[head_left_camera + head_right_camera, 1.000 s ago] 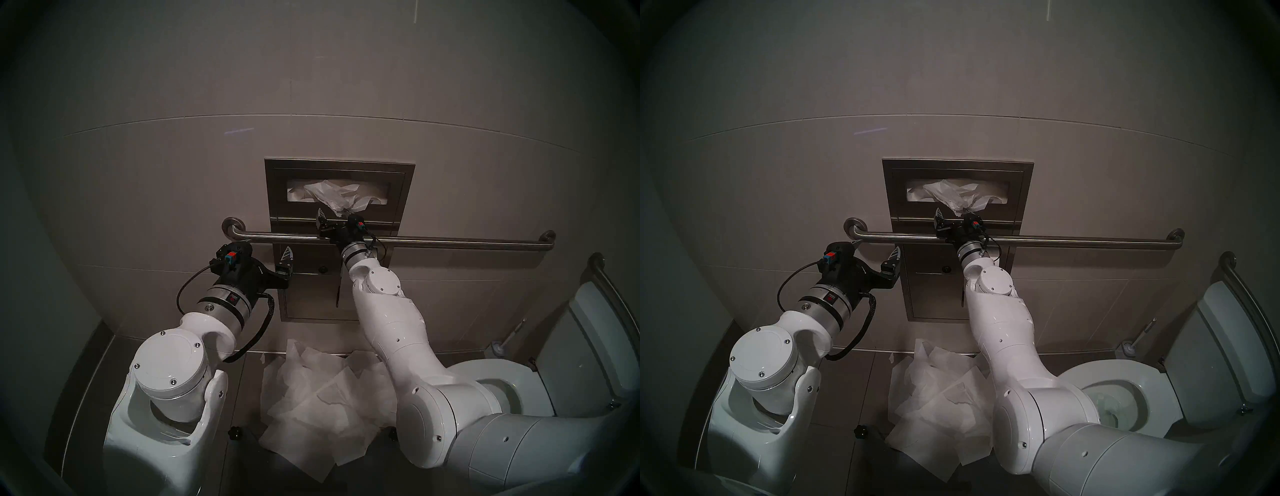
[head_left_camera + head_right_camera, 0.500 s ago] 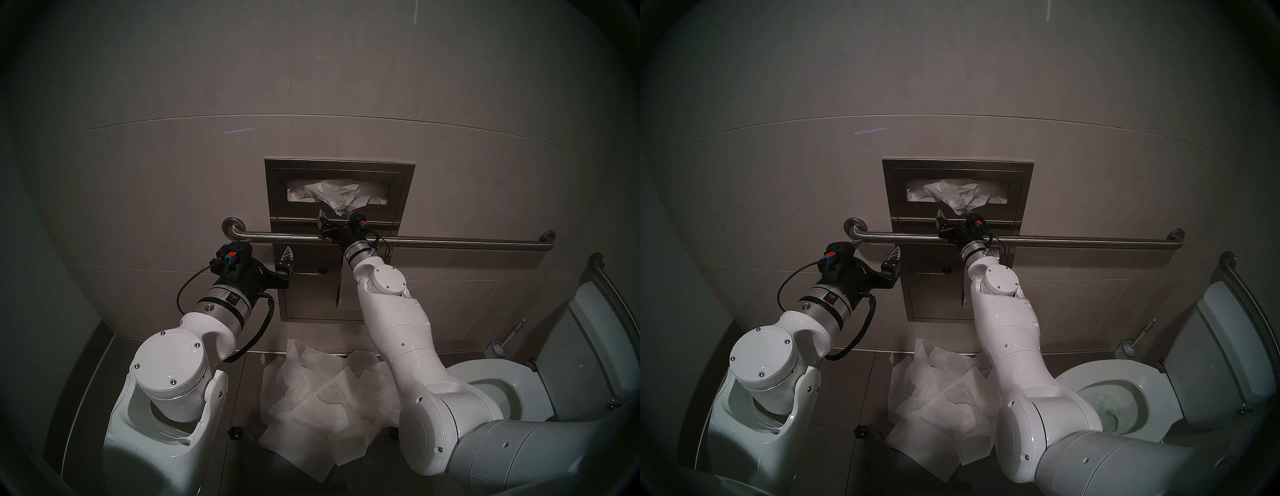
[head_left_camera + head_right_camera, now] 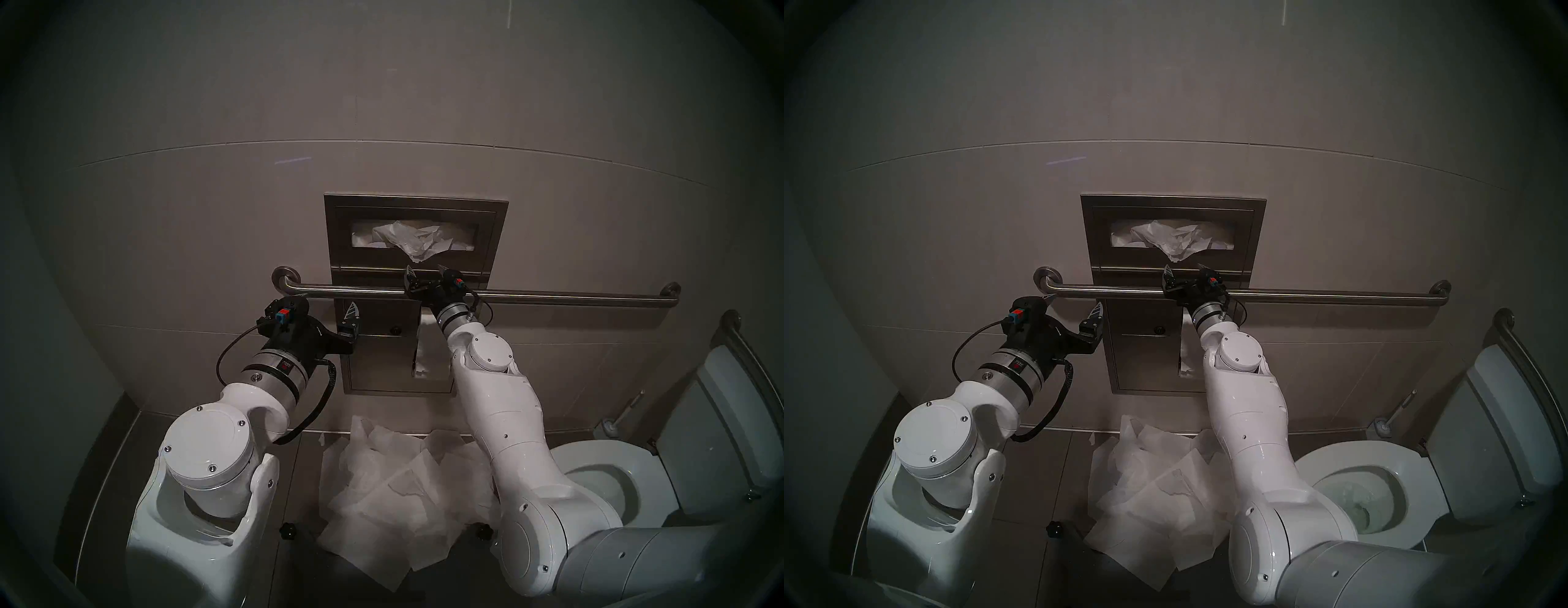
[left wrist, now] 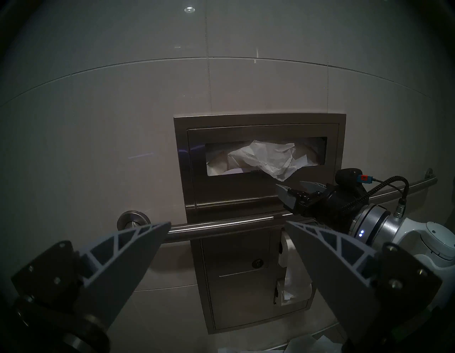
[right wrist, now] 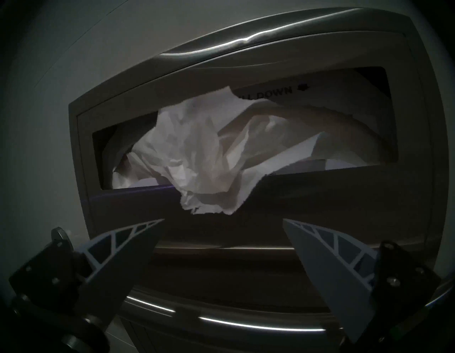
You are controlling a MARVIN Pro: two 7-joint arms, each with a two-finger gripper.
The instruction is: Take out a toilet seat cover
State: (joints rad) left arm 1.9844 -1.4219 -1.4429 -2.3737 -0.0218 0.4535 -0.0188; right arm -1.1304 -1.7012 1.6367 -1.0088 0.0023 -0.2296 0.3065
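Observation:
A crumpled white toilet seat cover (image 3: 413, 244) (image 3: 1176, 244) (image 4: 268, 160) (image 5: 204, 172) hangs out of the slot of the steel wall dispenser (image 3: 339, 237), its lower tip drooping over the slot's bottom edge. My right gripper (image 3: 425, 269) (image 3: 1185, 268) (image 4: 290, 184) (image 5: 222, 219) is open just below that tip, apart from it, with nothing between its fingers. My left gripper (image 3: 1076, 301) (image 4: 228, 223) is open and empty. It sits lower left, at the grab bar's left end, facing the wall.
A steel grab bar (image 3: 551, 297) runs across the wall under the slot, right under my right wrist. Toilet paper rolls (image 4: 286, 258) sit in the panel below. A heap of white sheets (image 3: 394, 488) covers the floor. The toilet (image 3: 594, 458) and brush (image 3: 611, 426) are at right.
My right gripper has drawn down and to the right, so the sheet's tip, earlier between its open fingers, now hangs free above them. The left arm has not moved.

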